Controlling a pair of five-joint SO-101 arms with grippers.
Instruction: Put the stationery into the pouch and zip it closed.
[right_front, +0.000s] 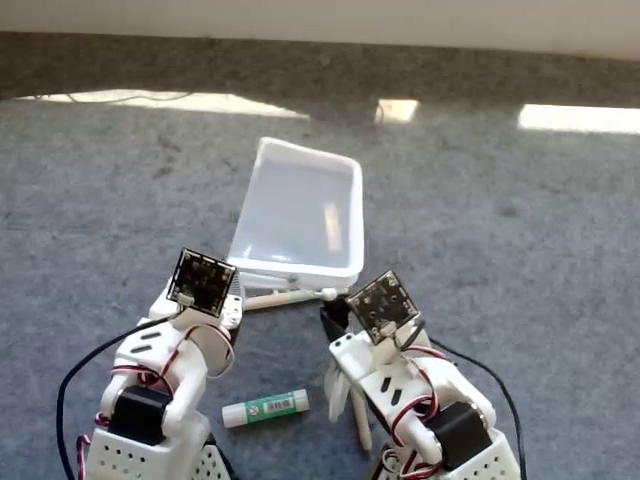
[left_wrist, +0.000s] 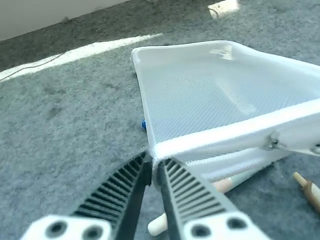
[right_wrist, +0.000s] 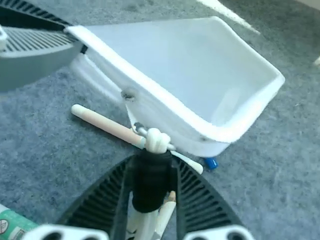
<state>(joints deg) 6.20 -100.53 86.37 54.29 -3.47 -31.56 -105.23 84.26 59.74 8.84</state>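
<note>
The white mesh pouch (right_front: 300, 210) (left_wrist: 210, 100) (right_wrist: 190, 80) lies open in the middle of the grey carpet. My left gripper (right_front: 238, 285) (left_wrist: 154, 167) is shut on the pouch's near corner edge. My right gripper (right_front: 335, 305) (right_wrist: 152, 170) is shut on the black zipper pull (right_wrist: 151, 182), which hangs from a white knot (right_wrist: 155, 140) at the pouch's other near corner. A cream pen (right_front: 275, 298) (left_wrist: 225, 185) (right_wrist: 105, 122) lies partly under the pouch's near edge. Between the arms lies a green-and-white glue stick (right_front: 265, 407) (right_wrist: 10, 227).
Wooden pencils (right_front: 355, 410) (left_wrist: 307, 187) (right_wrist: 162, 215) lie under the right arm. A small blue item (left_wrist: 143, 124) (right_wrist: 211, 163) peeks out from beneath the pouch. The left gripper's fingers (right_wrist: 35, 40) are close by in the right wrist view. Bare carpet surrounds the pouch.
</note>
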